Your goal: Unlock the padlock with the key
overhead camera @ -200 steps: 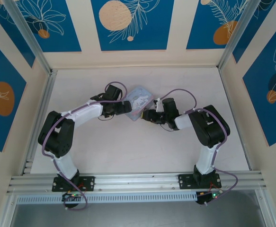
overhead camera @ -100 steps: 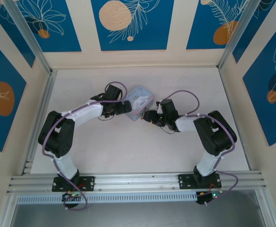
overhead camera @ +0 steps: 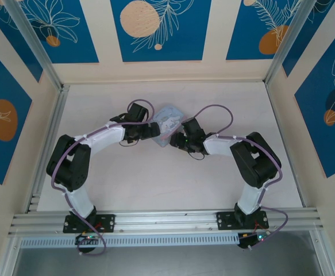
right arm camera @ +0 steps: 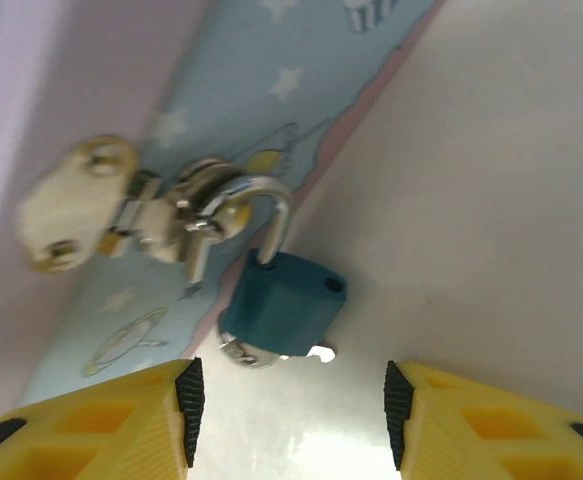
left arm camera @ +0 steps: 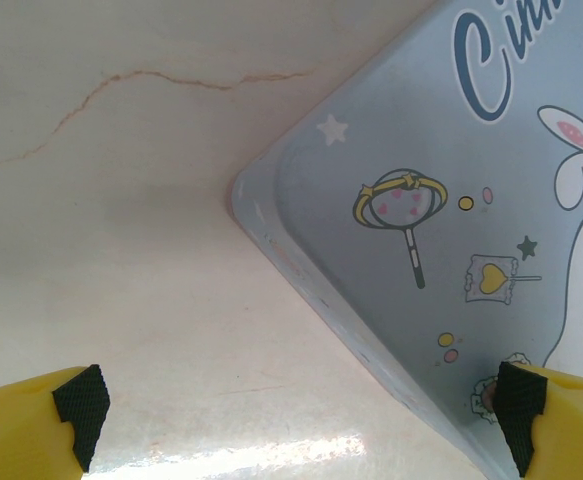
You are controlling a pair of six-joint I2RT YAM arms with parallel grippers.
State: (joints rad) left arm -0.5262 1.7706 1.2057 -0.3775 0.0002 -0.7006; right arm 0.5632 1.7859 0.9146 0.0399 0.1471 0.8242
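Right end effector (right arm camera: 289, 405): spread, pinching nothing, just short of padlock (right arm camera: 283, 310) hanging from box (right arm camera: 271, 90) clasp (right arm camera: 166, 215), centre of worktop (overhead camera: 156, 184), key (right arm camera: 254, 352) at its underside. Left end effector (left arm camera: 299, 410): spread wide astride box corner.

This place is seen to be a robot test booth, the kind found in a lab, and not a home. Two robot arms, the left arm (overhead camera: 101, 138) and the right arm (overhead camera: 253, 164), are bolted to a grey metal rail (overhead camera: 167, 220) at the near edge of a pale table (overhead camera: 156, 184). Purple cables (overhead camera: 215, 106) are run along the arms, and small green lights (overhead camera: 259, 236) are lit down at their bases. The table is shut in by metal posts (overhead camera: 34, 43) and by walls (overhead camera: 178, 34) that are covered with blue panels, on which white leaves and orange circles are printed.
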